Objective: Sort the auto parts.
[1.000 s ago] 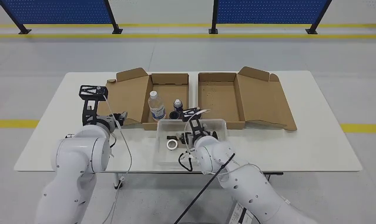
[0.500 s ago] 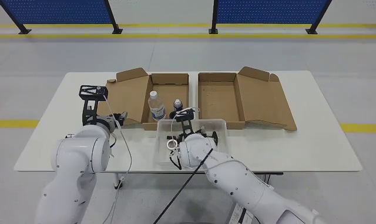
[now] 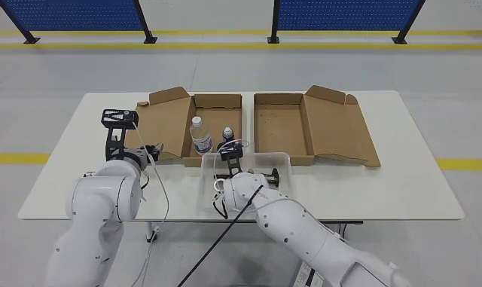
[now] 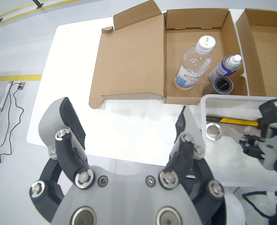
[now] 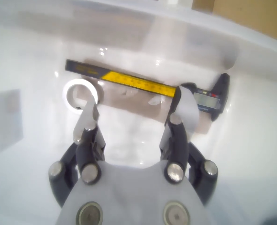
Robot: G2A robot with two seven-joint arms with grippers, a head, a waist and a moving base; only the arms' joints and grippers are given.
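We see the right gripper (image 5: 134, 99) spread wide inside the clear bin (image 5: 129, 19), low over the digital caliper (image 5: 138, 84) and the metal ring (image 5: 79, 94) beside it. Our left gripper (image 4: 125, 115) hangs released above the table (image 4: 65, 47).

Printed label on clear bottle (image 4: 193, 65), graduated yellow scale on caliper (image 5: 147, 86), neither legible.

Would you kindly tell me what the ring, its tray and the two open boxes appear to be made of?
Ring: probably metal, with a silvery, smooth, shiny rim. Tray: whitish, semi-clear plastic, glossy, with glints on its floor. Left box and right box: brown cardboard, matte, with folded flaps.
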